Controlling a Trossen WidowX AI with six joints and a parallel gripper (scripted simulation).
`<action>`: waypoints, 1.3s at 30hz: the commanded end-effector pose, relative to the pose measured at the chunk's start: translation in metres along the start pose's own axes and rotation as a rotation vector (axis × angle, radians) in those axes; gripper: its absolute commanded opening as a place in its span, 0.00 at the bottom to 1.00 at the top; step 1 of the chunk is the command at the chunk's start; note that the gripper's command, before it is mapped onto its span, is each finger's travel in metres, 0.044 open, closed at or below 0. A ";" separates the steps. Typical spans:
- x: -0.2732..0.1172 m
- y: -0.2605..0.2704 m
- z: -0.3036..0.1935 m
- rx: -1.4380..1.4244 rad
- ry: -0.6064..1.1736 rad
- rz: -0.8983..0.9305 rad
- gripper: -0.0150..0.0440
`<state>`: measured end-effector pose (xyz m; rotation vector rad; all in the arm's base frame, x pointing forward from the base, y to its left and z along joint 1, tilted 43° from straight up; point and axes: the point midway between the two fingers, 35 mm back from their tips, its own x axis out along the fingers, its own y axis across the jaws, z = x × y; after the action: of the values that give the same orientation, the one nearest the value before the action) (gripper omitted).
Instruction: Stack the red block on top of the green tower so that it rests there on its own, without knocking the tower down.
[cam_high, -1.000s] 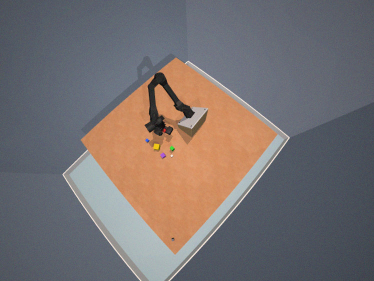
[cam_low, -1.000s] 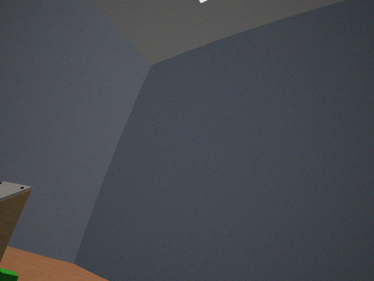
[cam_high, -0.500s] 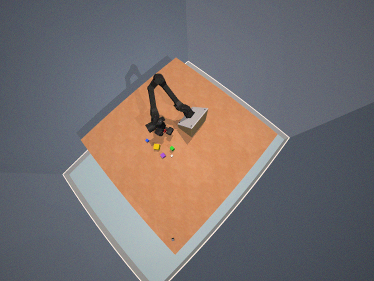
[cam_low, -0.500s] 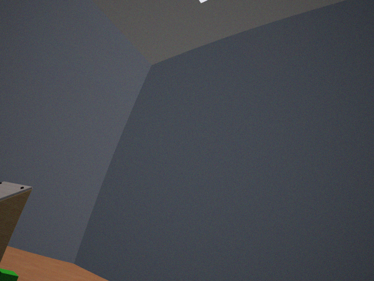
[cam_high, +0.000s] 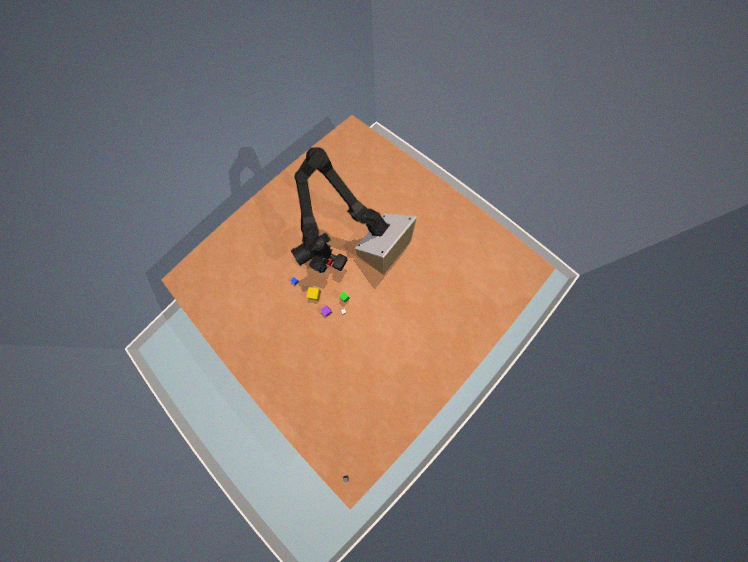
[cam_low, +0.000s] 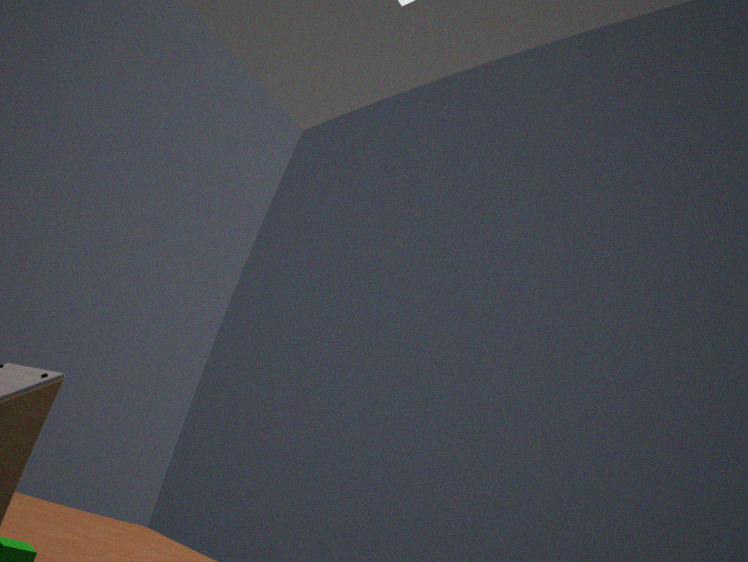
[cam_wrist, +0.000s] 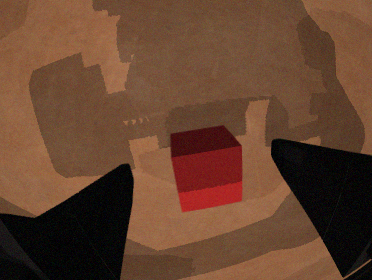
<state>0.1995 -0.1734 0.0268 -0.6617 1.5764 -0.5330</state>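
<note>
The red block (cam_high: 330, 261) (cam_wrist: 209, 172) is between the two black fingers of my gripper (cam_high: 329, 262) (cam_wrist: 203, 160). The gripper is open, and in the wrist view bare table shows on both sides of the block, so neither finger touches it. The block is slightly turned. The green tower (cam_high: 344, 297) (cam_low: 16, 551) stands in front of the gripper, lower right of it in the top view. Only its top corner shows at the bottom left in the exterior view. How many blocks it has cannot be told.
A yellow block (cam_high: 313, 293), a blue block (cam_high: 294, 281), a purple block (cam_high: 325, 311) and a small white block (cam_high: 343, 311) lie near the tower. The arm's base box (cam_high: 387, 236) (cam_low: 24, 435) is beside the gripper. A small grey block (cam_high: 345, 478) lies near the table's far corner.
</note>
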 end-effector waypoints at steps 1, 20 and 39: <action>0.000 0.001 0.000 -0.003 -0.001 0.003 0.73; -0.007 0.001 0.001 -0.003 -0.001 0.004 0.25; -0.087 0.000 0.001 -0.003 -0.002 0.008 0.25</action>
<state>0.2044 -0.1232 0.0776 -0.6577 1.5827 -0.5181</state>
